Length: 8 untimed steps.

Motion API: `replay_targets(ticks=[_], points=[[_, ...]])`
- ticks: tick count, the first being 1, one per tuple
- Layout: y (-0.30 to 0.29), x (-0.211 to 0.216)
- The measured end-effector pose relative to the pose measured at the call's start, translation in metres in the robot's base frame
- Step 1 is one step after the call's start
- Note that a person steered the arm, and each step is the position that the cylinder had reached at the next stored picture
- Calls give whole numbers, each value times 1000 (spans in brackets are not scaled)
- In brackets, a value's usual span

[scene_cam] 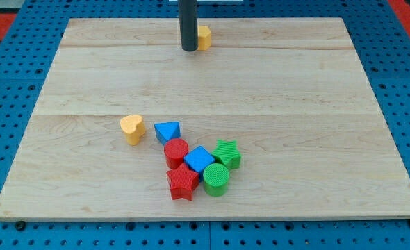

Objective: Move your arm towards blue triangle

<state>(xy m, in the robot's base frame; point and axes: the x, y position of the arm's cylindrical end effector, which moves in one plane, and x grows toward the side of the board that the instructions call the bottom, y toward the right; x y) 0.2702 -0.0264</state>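
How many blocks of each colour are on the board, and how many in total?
Yellow: 2, the yellow heart and the yellow block beside my tip
Blue: 2, the blue triangle and the blue cube
Red: 2, the red cylinder and the red star
Green: 2, the green star and the green cylinder
Total: 8

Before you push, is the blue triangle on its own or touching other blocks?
Cannot tell: the blue triangle sits close above the red cylinder.

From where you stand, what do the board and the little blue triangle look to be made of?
The board looks like pale wood, matte, with grain and plank seams showing. The blue triangle looks like plastic, probably printed: fine ridges line its sides. My tip stands far off, near the view's top.
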Motion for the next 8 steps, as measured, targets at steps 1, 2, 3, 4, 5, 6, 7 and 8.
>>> replay_targets(ticks=[1, 2, 3, 4, 5, 6, 7, 8], points=[[7, -10], [-2, 16], [45, 55], [87, 119], [116, 173], [168, 232], [171, 274], [171, 277]])
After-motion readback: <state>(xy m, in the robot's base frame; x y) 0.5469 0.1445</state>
